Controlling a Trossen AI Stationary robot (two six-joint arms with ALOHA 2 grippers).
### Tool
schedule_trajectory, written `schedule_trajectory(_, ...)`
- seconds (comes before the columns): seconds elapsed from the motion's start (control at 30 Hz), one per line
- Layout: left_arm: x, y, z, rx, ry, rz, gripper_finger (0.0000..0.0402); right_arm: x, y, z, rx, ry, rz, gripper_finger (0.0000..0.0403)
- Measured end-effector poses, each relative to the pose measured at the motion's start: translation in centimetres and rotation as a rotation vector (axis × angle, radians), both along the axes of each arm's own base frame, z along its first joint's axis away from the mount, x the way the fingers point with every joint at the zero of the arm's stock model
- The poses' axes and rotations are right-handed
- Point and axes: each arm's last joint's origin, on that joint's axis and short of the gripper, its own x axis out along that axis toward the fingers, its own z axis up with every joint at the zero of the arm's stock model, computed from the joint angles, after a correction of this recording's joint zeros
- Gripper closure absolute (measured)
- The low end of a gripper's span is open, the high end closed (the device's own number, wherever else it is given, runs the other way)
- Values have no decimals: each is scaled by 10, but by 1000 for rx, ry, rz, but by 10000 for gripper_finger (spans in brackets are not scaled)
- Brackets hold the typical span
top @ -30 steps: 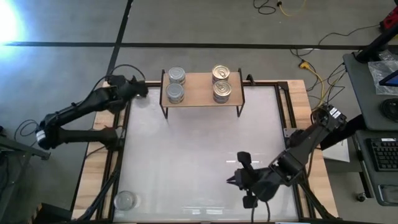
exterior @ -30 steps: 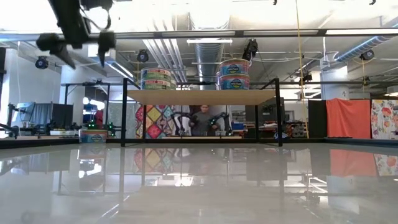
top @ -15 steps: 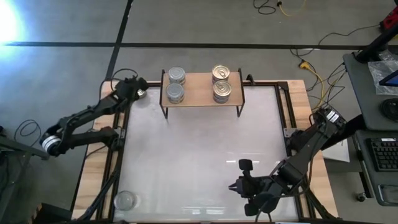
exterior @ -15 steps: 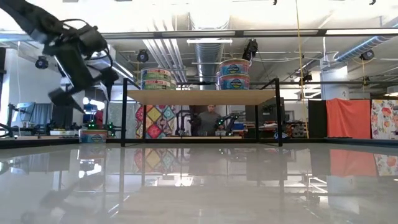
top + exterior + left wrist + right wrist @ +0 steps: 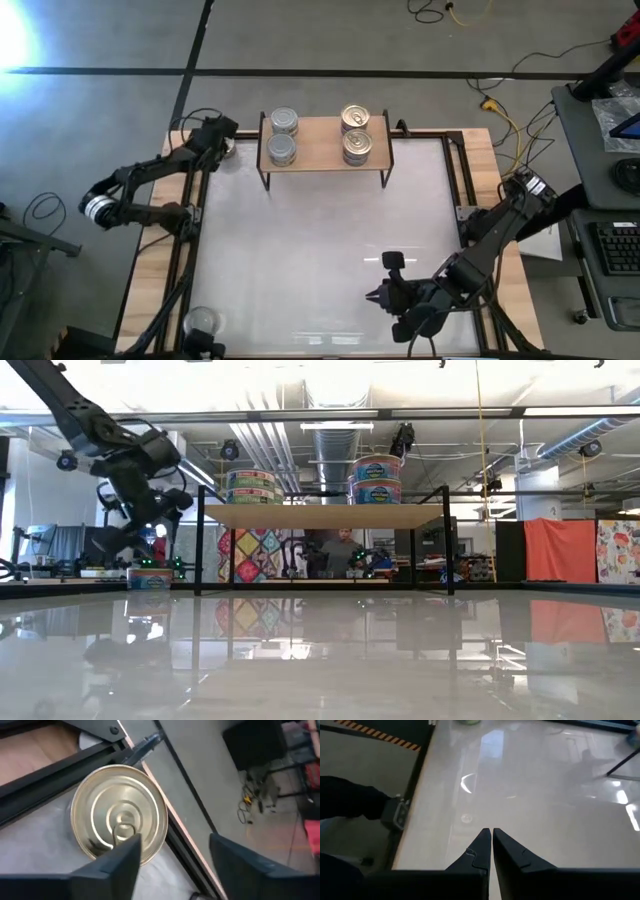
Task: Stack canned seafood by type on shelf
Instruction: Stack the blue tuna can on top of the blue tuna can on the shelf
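At the far left corner of the table (image 5: 300,250), the left gripper (image 5: 222,140) hangs over a gold-topped can (image 5: 119,821) that stands on the table just outside the shelf's left end. In the left wrist view its two fingers (image 5: 115,862) stand apart, the can's lid showing beyond them and partly behind one fingertip; they are not around it, so the pincer is open and holds nothing. A second loose can (image 5: 200,322) sits well behind this gripper, at the near left corner of the table.

To the right of the left gripper stands the shelf (image 5: 322,146), with two silver-topped cans (image 5: 283,135) at the end nearer the pincer and two gold-topped cans (image 5: 356,133) at the farther end.

Further right, well away from the shelf over the table's near edge, the right gripper (image 5: 378,296) waits with its fingers pressed together, empty.

The step in hand looks like reaching for the corner can. The next move calls for lowering the left pincer so the fingers straddle the can's rim, closing, then lifting it clear of the shelf's wire leg and carrying it past the silver pair to the gold pair.
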Motion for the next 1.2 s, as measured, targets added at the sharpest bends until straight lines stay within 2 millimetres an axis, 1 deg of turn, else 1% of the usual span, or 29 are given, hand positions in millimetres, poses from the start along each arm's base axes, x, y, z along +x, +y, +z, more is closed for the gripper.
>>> schedule_trajectory(0.1,2,8,3,-33,-4,45,235,2,-3,1,-32,-21,-21,392)
schedule_trajectory(0.23,3,13,1,-61,12,106,304,3,-5,1,-49,-29,-30,392)
schedule_trajectory(0.33,5,17,0,-67,-15,170,353,3,-5,1,-51,-29,-31,392)
schedule_trajectory(0.4,5,19,-3,-82,-76,220,378,3,-5,1,-51,-29,-31,392)
schedule_trajectory(0.47,6,21,-9,-110,-127,255,395,3,-5,1,-50,-29,-32,392)
schedule_trajectory(0.6,5,22,-23,-174,-124,290,396,3,-5,1,-38,-27,-44,392)
schedule_trajectory(0.7,5,23,-29,-194,-146,280,395,2,-6,0,-32,-18,-57,392)
schedule_trajectory(0.8,5,22,-32,-208,-106,226,397,2,-7,0,-33,-9,-65,392)
schedule_trajectory(0.9,7,17,-30,-244,-100,148,399,2,-7,1,-24,-13,-70,392)
schedule_trajectory(1.03,13,0,-24,-278,-79,24,399,1,-8,6,35,-25,-111,392)
schedule_trajectory(1.13,15,-22,-25,-282,-82,-19,399,-3,-1,15,96,-52,-123,392)
schedule_trajectory(1.2,15,-39,-29,-281,-107,-28,400,-8,7,17,123,-57,-109,392)
